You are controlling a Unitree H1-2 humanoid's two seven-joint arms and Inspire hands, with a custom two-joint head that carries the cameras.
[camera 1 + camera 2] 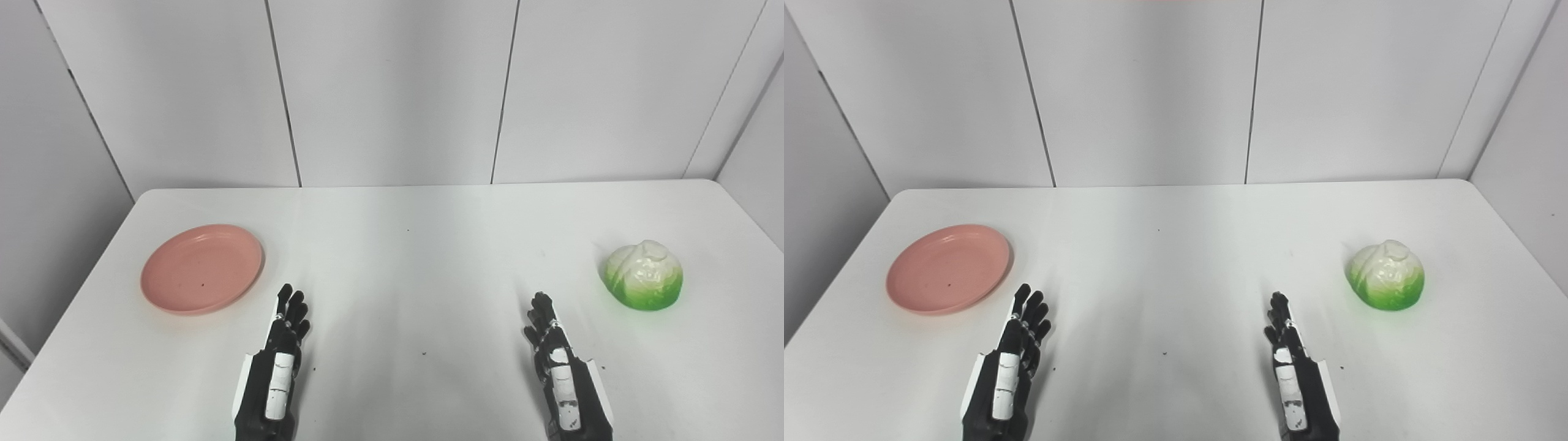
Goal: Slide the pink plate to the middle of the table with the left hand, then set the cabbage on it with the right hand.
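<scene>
The pink plate (202,268) lies flat and bare on the left side of the white table (404,257). A white and green cabbage (644,275) sits on the table's right side. My left hand (278,352) hovers near the front edge, just right of and nearer than the plate, its fingers straight and holding nothing. At the front right my right hand (554,355) is likewise open, to the left of the cabbage and clear of it.
Grey wall panels (392,92) stand close behind the table's far edge and along both sides. A few small dark specks (422,353) dot the tabletop between the hands.
</scene>
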